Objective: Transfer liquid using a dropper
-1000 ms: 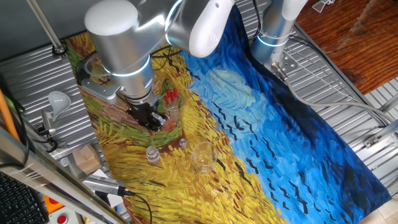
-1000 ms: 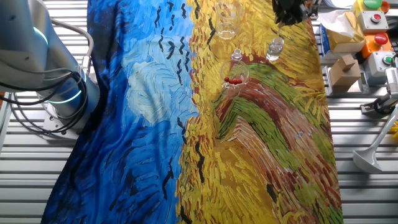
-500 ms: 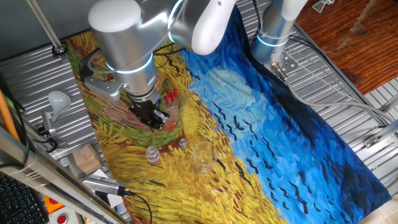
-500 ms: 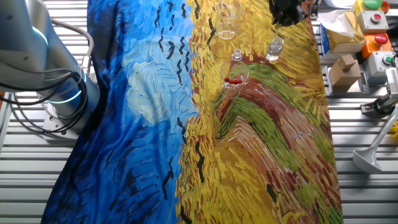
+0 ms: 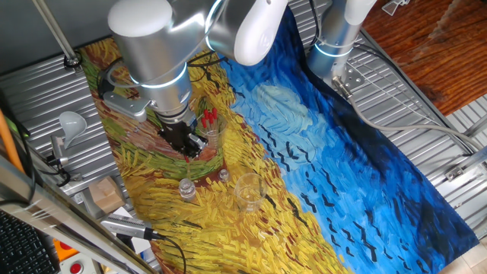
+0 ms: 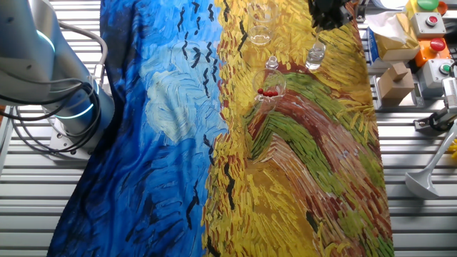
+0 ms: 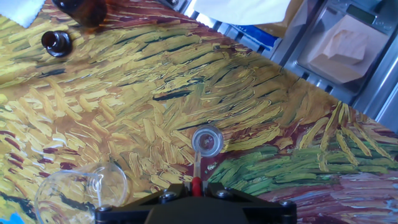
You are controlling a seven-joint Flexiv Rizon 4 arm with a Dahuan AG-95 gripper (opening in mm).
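Hand view first: tool (image 7: 196, 188) sits at the bottom edge w/ its fingers pinched on a dropper (image 7: 196, 167), red bulb just peeking out between the pads, clear stem running fwd and ending at the mouth of a small clear vial (image 7: 207, 140) right below. Whether the tip is inside the rim or hovering just over it, can't tell from this angle. Bigger clear glass (image 7: 81, 190) sits to the lower left, and two brown bottles (image 7: 57, 43) wait at the top left corner, well apart from the action. One fixed view: arm is over the yellow part of the painted cloth on the tabletop (image 5: 346, 183), tool (image 5: 189, 144) low and close beside a beaker of spare droppers (image 5: 209, 122), red bulbs sticking up; small vial (image 5: 186, 189) and a clear cup (image 5: 248, 192) stand nearer the camera. Other fixed view barely catches the tool (image 6: 330, 13) at the top edge, spare red bulbs (image 6: 268, 92) mid-cloth. Looks like the step in hand is lining up the dropper tip w/ the vial, either to draw or to release, can't say which. Next move prob calls for a straight, steady descent into that narrow mouth, then a squeeze on the bulb w/o knocking the vial over.
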